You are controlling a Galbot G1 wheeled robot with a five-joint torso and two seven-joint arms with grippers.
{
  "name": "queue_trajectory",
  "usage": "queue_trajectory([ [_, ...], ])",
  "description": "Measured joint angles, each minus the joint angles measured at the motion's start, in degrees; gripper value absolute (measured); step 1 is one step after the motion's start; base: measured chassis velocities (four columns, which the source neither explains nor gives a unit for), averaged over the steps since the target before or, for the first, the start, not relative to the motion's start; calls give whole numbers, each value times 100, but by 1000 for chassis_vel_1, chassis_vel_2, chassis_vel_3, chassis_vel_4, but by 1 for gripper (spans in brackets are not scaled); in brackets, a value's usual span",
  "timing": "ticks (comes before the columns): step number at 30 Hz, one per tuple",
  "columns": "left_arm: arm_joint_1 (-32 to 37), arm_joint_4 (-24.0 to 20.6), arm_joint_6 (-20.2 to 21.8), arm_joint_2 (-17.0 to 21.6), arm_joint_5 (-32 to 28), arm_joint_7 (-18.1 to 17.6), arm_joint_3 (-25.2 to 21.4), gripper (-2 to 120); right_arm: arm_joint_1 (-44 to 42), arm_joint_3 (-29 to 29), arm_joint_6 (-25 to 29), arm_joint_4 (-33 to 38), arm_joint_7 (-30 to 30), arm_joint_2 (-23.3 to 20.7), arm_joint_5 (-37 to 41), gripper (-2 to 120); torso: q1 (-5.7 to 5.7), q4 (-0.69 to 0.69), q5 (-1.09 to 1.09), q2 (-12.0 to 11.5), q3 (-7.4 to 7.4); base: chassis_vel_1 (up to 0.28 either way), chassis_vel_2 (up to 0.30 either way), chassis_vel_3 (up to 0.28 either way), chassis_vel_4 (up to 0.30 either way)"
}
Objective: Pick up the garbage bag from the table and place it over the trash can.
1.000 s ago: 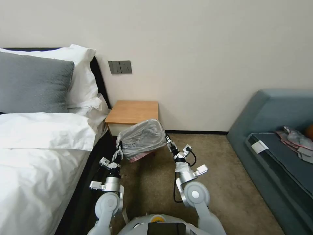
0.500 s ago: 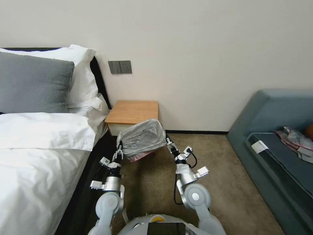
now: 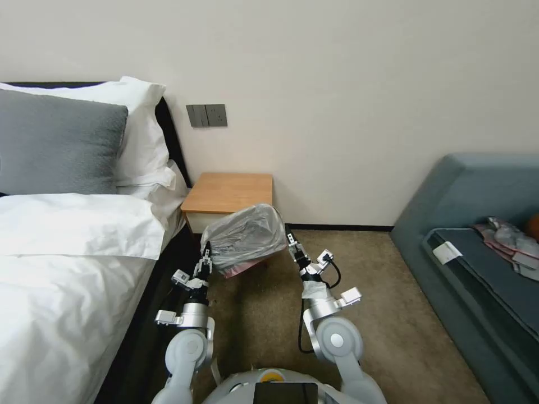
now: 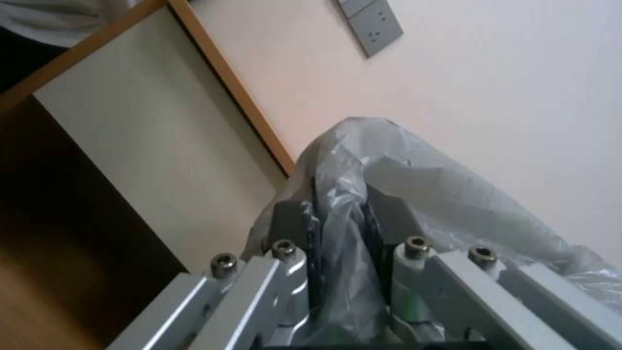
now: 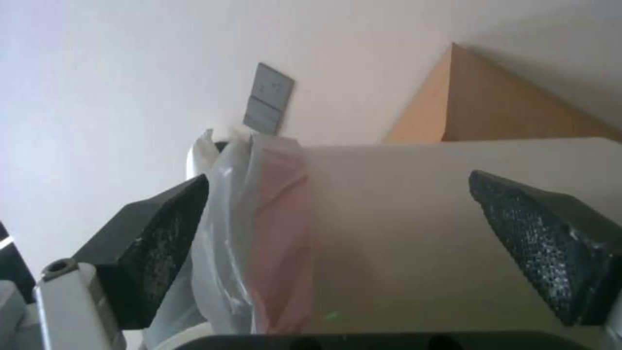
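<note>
Your left gripper (image 4: 340, 228) is clenched on a fold of the bag (image 3: 245, 235), which hangs puffed up in the air just in front of the table (image 3: 230, 192), between the two arms. Your right gripper (image 5: 337, 243) stands spread wide, one pad (image 5: 165, 233) touching the bag's edge without pinching it. I can't make out the bin from here; it is probably under the bag. Close the right fingers on the rim before you move, then draw the two grips apart evenly so the mouth stays wide. Go gently: the thin film could slip or tear.
</note>
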Motion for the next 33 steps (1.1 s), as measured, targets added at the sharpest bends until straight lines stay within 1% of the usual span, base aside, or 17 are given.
queue_trajectory([
  [12,27,-1,-2,-31,17,2,12,11,44,-40,-31,-95,-118,-2,-8,99,0,0,0,0,0,0,0,0,0],
  [14,33,0,-2,-41,23,4,21,11,44,-47,-33,-104,-147,0,-8,92,0,0,0,0,0,0,0,0,0],
  [15,33,0,-2,-41,23,4,21,11,44,-47,-33,-104,-147,0,-8,92,0,0,0,0,0,0,0,0,0],
  [17,39,3,-6,-51,29,11,27,11,45,-55,-35,-115,-170,3,-11,82,0,0,0,0,0,0,0,0,0],
  [18,39,3,-6,-51,29,11,27,11,45,-55,-35,-115,-170,3,-11,82,0,0,0,0,0,0,0,0,0],
  [19,42,4,-6,-55,32,12,32,11,46,-56,-36,-118,-180,4,-13,78,0,0,0,0,0,0,0,0,0],
  [20,46,10,-7,-64,36,15,38,11,52,-59,-37,-123,-200,10,-15,70,0,0,0,0,0,0,0,0,0],
  [21,46,10,-7,-64,36,15,38,11,52,-59,-37,-123,-200,10,-15,70,0,0,0,0,0,0,0,0,0],
  [24,46,19,-11,-70,42,17,43,11,59,-65,-35,-156,-237,21,-52,54,0,0,0,0,0,0,0,0,0],
  [25,46,19,-11,-70,42,17,43,11,59,-65,-35,-156,-237,21,-52,54,0,0,0,0,0,0,0,0,0],
  [26,44,19,-12,-70,42,16,43,11,58,-67,-34,-157,-246,22,-60,51,0,0,0,0,0,0,0,0,0],
  [27,41,19,-12,-70,43,17,43,11,58,-68,-30,-160,-259,23,-76,44,0,0,0,0,0,0,0,0,0],
  [28,41,19,-13,-68,43,17,43,11,59,-68,-28,-160,-266,24,-82,40,0,0,0,0,0,0,0,0,0],
  [29,41,19,-13,-68,43,17,43,11,59,-68,-28,-160,-266,24,-82,40,0,0,0,0,0,0,0,0,0],
  [32,41,19,-15,-66,43,17,42,11,59,-69,-7,-161,-325,24,-101,28,0,0,0,0,0,0,0,0,0],
  [33,41,19,-15,-66,43,17,42,11,59,-69,-7,-161,-325,24,-101,28,0,0,0,0,0,0,0,0,0],
])
